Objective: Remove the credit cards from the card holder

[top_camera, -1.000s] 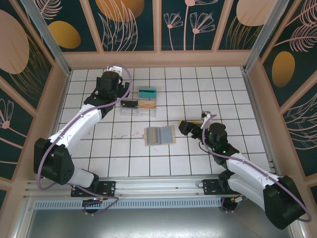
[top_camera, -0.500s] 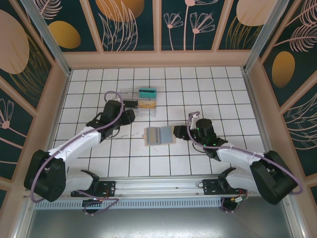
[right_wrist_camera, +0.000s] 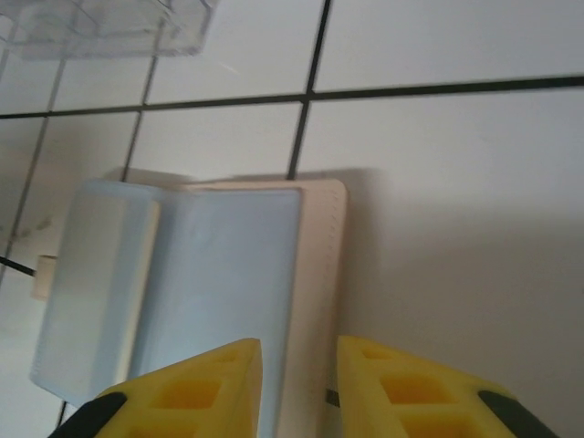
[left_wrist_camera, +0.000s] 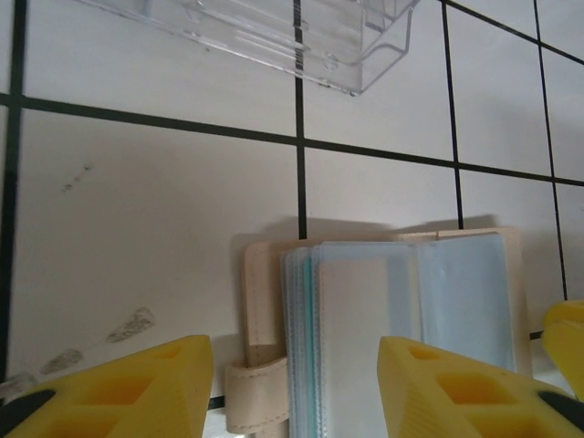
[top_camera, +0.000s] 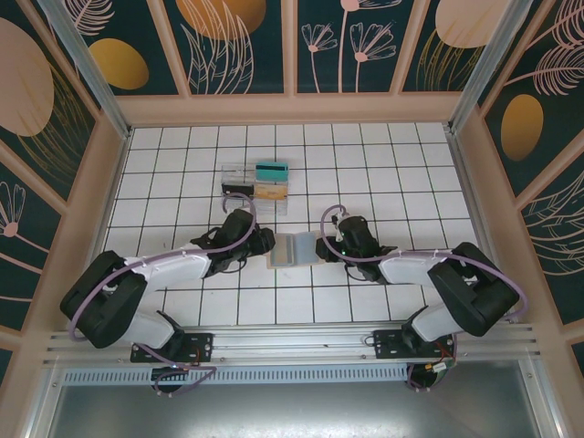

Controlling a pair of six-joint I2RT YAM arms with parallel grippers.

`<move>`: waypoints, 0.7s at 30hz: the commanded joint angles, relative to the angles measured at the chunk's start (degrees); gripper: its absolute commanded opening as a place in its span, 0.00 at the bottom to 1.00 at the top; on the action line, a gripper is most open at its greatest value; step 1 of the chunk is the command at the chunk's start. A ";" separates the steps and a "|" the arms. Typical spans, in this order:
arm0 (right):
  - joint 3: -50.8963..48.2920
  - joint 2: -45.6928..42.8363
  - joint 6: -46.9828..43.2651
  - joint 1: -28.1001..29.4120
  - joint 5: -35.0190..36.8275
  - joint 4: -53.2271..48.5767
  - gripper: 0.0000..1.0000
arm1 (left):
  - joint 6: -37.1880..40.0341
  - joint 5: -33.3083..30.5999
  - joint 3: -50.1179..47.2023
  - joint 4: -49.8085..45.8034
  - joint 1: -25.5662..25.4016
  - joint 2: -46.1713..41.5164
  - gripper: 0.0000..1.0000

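Observation:
The card holder [top_camera: 294, 248] lies open on the white tiles, tan rim around grey-blue pockets. My left gripper [top_camera: 265, 242] is at its left end. In the left wrist view its yellow fingers [left_wrist_camera: 119, 388] stand apart, and the card holder's [left_wrist_camera: 365, 319] strap and left stack of pockets lie between them. A teal card edge [left_wrist_camera: 307, 301] shows inside that stack. My right gripper [top_camera: 323, 245] is at the right end. Its fingers [right_wrist_camera: 192, 392] stand a narrow gap apart over the card holder's tan right rim [right_wrist_camera: 321, 274]. Credit cards, teal [top_camera: 272, 171], tan [top_camera: 270, 192] and black [top_camera: 236, 190], lie in a clear tray.
The clear plastic compartment tray [top_camera: 257, 185] stands about one tile beyond the holder, and its corner shows in both wrist views [left_wrist_camera: 365, 55] [right_wrist_camera: 100, 23]. Wooden walls [top_camera: 292, 109] ring the tiled floor.
Both arms have swung in from near the tray and the right side and come down at the holder's two ends. Both pairs of jaws have narrowed, the right more.

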 commanded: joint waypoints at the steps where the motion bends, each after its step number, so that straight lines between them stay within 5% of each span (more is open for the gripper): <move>1: 1.23 0.75 -0.12 0.53 1.02 -1.38 0.25 | -1.70 1.25 1.18 2.90 -0.95 2.35 0.49; 12: 2.80 3.38 -0.14 0.72 0.19 -2.69 0.14 | -1.42 3.11 3.93 2.51 -3.78 8.18 0.45; 21: 2.90 3.53 -0.12 0.67 -0.33 -2.56 0.12 | -1.46 1.74 3.88 0.95 -4.27 4.75 0.44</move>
